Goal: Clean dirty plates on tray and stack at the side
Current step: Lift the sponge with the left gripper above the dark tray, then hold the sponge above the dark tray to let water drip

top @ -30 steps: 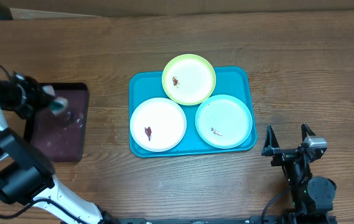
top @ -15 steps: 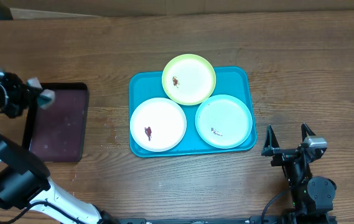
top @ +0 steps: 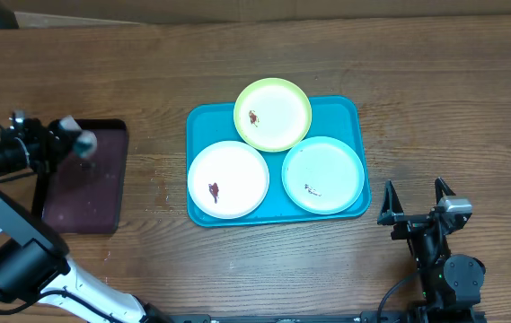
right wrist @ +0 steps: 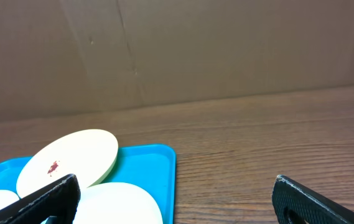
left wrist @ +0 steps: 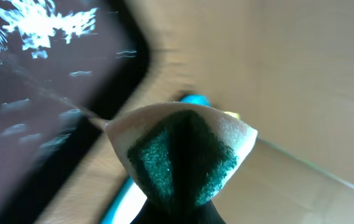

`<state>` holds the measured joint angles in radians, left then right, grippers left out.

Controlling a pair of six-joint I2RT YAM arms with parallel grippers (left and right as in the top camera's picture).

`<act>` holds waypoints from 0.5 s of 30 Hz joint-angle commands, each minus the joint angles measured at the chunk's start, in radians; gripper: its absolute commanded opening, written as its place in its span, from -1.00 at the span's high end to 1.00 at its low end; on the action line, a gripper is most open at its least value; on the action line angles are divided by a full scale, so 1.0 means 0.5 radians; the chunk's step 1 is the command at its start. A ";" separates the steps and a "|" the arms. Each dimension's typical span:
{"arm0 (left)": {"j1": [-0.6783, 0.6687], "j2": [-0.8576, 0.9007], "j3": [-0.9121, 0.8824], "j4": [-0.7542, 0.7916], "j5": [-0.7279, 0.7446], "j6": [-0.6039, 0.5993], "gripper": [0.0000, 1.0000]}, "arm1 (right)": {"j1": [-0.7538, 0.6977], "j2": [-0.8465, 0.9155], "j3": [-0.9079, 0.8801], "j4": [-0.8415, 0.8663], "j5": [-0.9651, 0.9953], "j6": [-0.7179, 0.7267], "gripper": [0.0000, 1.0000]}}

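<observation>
The turquoise tray [top: 345, 112] holds three plates: a yellow-green rimmed plate [top: 273, 114] at the back, a white plate [top: 228, 178] at front left and a pale mint plate [top: 323, 174] at front right, each with a small dark red smear. My left gripper [top: 77, 144] is shut on a green and white sponge [left wrist: 186, 152], above the upper edge of the maroon tray [top: 84, 193]. My right gripper [top: 415, 199] is open and empty, above the table right of the turquoise tray. The right wrist view shows the tray corner [right wrist: 161, 165] and the yellow-green plate [right wrist: 71, 158].
The dark maroon tray with a black rim lies at the left and looks wet [left wrist: 21, 37]. Bare wooden table [top: 453, 99] surrounds both trays. A cardboard wall [right wrist: 177, 50] stands behind the table.
My left gripper with the sponge shifted slightly left over the maroon tray, then back right to the tray's upper edge. The right arm and the plates have not moved.
</observation>
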<state>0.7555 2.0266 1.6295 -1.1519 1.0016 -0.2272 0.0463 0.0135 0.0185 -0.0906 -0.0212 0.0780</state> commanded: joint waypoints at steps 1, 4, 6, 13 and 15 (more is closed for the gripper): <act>0.080 -0.003 0.076 0.021 0.601 -0.136 0.92 | -0.005 -0.021 -0.021 0.012 0.008 0.008 -1.00; 0.129 -0.003 0.076 -0.004 0.584 -0.185 0.92 | -0.005 -0.021 -0.021 0.012 0.008 0.008 -1.00; 0.150 -0.003 0.076 -0.053 0.584 -0.235 0.92 | -0.005 -0.021 -0.021 0.012 0.008 0.008 -1.00; 0.168 -0.003 0.076 -0.103 0.549 -0.786 0.92 | -0.005 -0.021 -0.021 0.012 0.008 0.008 -1.00; 0.168 -0.003 0.076 -0.137 0.526 -0.851 0.92 | -0.005 -0.021 -0.021 0.012 0.008 0.008 -1.00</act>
<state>0.8387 2.0266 1.6455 -1.2091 1.2419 -0.5251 0.0463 0.0135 0.0185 -0.0906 -0.0212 0.0780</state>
